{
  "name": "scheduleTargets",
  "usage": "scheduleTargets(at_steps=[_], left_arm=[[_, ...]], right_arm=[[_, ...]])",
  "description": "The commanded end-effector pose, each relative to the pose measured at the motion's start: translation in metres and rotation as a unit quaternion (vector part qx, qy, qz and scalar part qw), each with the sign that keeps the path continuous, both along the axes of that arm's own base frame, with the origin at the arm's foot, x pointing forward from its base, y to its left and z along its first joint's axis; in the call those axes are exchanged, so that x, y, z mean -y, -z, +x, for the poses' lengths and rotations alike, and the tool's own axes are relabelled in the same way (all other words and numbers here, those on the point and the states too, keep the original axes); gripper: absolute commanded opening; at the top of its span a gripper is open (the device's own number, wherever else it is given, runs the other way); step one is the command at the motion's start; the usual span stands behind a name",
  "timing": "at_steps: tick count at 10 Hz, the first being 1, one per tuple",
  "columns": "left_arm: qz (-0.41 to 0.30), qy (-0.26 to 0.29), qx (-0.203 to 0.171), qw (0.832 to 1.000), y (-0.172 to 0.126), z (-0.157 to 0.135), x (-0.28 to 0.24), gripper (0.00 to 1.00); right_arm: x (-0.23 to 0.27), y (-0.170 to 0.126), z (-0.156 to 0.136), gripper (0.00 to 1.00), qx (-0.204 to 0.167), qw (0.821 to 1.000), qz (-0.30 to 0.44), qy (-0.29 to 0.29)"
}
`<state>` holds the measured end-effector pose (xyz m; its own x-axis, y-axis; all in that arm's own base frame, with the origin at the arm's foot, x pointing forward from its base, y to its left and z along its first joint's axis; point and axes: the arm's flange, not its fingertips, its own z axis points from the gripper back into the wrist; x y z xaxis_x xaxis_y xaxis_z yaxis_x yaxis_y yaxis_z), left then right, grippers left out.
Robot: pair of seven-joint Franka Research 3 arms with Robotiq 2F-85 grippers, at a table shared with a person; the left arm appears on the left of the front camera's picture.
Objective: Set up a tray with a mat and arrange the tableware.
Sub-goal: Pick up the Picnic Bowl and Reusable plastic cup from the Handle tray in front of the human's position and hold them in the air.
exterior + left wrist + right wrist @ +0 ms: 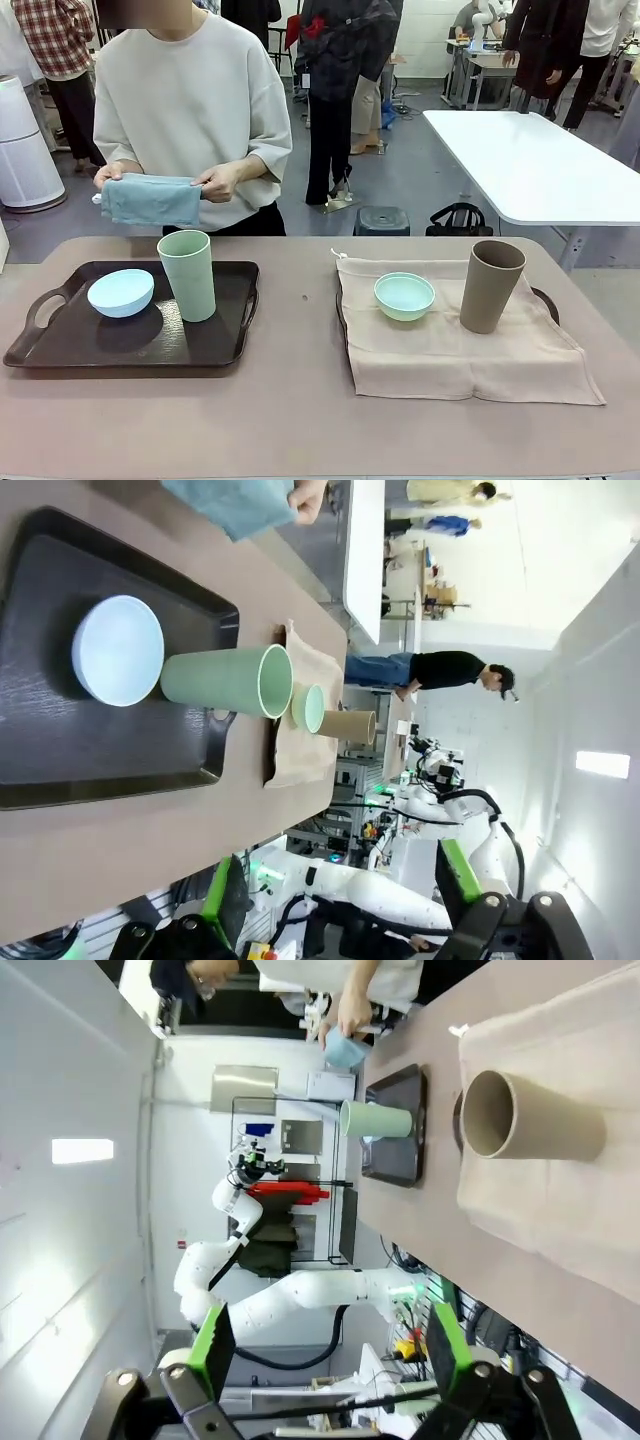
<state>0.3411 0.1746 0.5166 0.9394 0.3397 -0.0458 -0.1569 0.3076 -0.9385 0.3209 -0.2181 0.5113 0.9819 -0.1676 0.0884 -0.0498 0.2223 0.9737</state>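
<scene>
Front view: on the table (300, 420), a dark tray (60, 350) sits near the left edge. It carries the blue bowl (120, 292) toward its far left corner, and the green cup (188, 275) stands upright just beside the bowl, near the tray's far edge. Toward the right edge a beige mat (480, 365) covers a second tray (545, 300). On the mat's far half, the mint bowl (404, 296) and the upright brown cup (490, 286) stand apart. At the far edge a person holds a folded blue cloth (150, 200) in both hands (218, 182), above the table.

Left wrist view: the left gripper (340, 910) is spread wide with nothing between its fingers, well back from the table. Beyond it lie the dark tray (40, 750) with the blue bowl (118, 650) and green cup (215, 680), then the mint bowl (308, 708) and brown cup (350, 726).

Right wrist view: the right gripper (330, 1360) is also spread wide and holds nothing, off the table's near edge. The brown cup (530, 1118) stands on the beige mat (560, 1210), with the green cup (375, 1120) farther off.
</scene>
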Motion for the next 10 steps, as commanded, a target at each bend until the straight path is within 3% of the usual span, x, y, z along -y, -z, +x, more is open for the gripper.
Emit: scheduleTargets(at_steps=[1,10], left_arm=[[-0.006,0.001,-0.005,1.0,0.0002,0.0019,-0.0037,1.0],[-0.006,0.001,-0.005,1.0,0.0002,0.0019,-0.0037,1.0]], right_arm=[[0.0083,0.0095,-0.0008,1.0,-0.006,1.0,0.015,0.002],[0.0083,0.0095,-0.0008,1.0,-0.006,1.0,0.015,0.002]])
